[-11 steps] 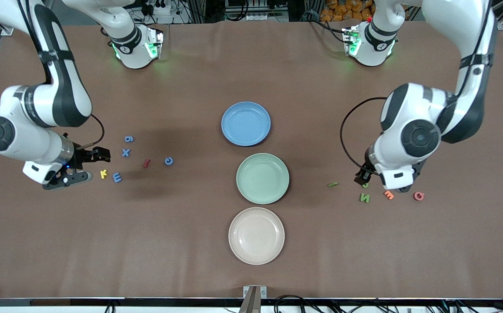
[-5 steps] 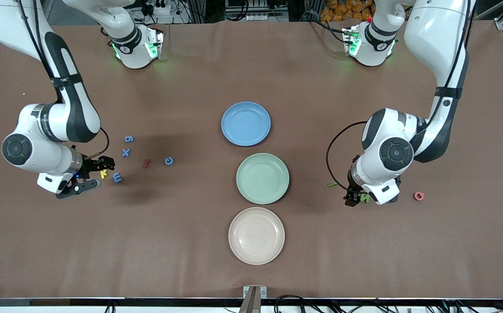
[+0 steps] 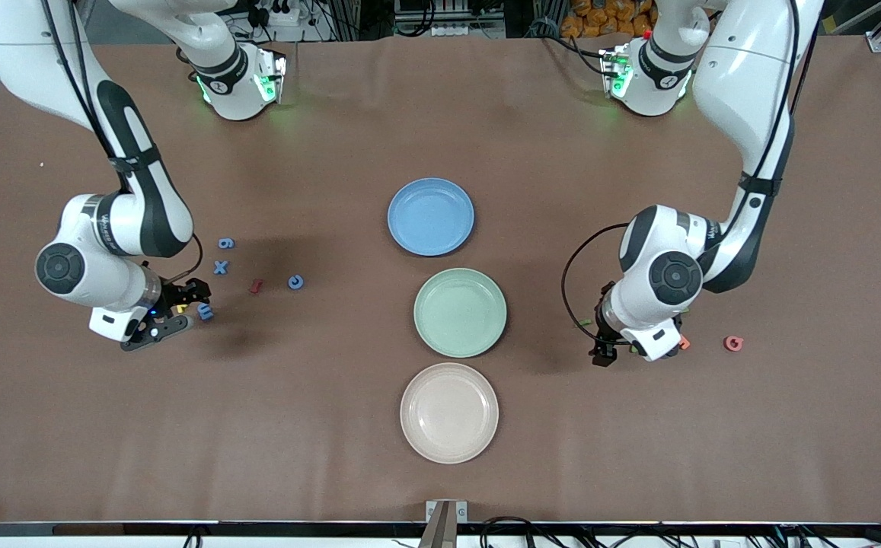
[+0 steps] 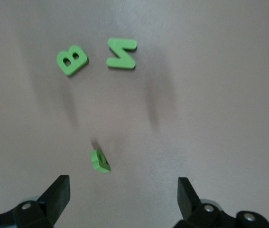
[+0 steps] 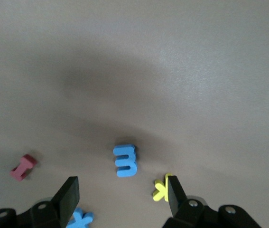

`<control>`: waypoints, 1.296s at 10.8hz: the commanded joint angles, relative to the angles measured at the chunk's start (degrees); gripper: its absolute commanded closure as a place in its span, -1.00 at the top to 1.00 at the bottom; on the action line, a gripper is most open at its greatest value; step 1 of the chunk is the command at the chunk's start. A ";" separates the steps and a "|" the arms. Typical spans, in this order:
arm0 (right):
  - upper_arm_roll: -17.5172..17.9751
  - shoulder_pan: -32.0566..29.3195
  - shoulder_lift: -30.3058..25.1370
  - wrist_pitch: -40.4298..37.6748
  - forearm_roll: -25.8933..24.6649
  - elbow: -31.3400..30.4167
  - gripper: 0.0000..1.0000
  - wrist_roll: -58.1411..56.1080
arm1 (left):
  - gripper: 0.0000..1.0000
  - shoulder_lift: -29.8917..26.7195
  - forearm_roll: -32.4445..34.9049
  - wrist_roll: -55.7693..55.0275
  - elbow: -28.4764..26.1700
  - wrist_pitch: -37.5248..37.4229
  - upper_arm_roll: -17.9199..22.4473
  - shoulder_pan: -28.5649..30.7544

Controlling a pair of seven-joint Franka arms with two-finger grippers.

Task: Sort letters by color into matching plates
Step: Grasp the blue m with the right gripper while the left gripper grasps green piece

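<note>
Right gripper (image 5: 120, 194): jaws apart, low over the table; blue E (image 5: 125, 160) lies just ahead of the gap, yellow K (image 5: 161, 189) partly hidden behind one finger. Left gripper (image 4: 123, 194): jaws apart (spread wide), small green letter (image 4: 99, 160) just ahead of the gap at 11 o'clock

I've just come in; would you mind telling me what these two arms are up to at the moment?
They are sorting foam letters by color. All three plates, blue, green and beige, hold nothing yet. The right gripper is low over a blue letter beside a yellow one. The left gripper, open, hovers over three green letters, nothing held.
</note>
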 commanded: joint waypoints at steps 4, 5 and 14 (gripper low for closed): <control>0.42 0.11 1.67 8.64 -0.58 -5.31 0.48 -3.32 | 1.00 0.27 -0.97 -1.73 -5.15 4.54 0.23 -1.26; 0.42 0.11 2.03 9.26 -0.58 -5.32 0.47 -3.41 | 1.00 0.80 -0.88 -2.26 -5.15 5.33 0.32 -1.26; 0.42 -0.94 4.93 13.04 -0.41 -4.70 -0.77 -9.64 | 1.00 2.91 -0.18 -3.49 -5.06 6.74 0.67 -1.88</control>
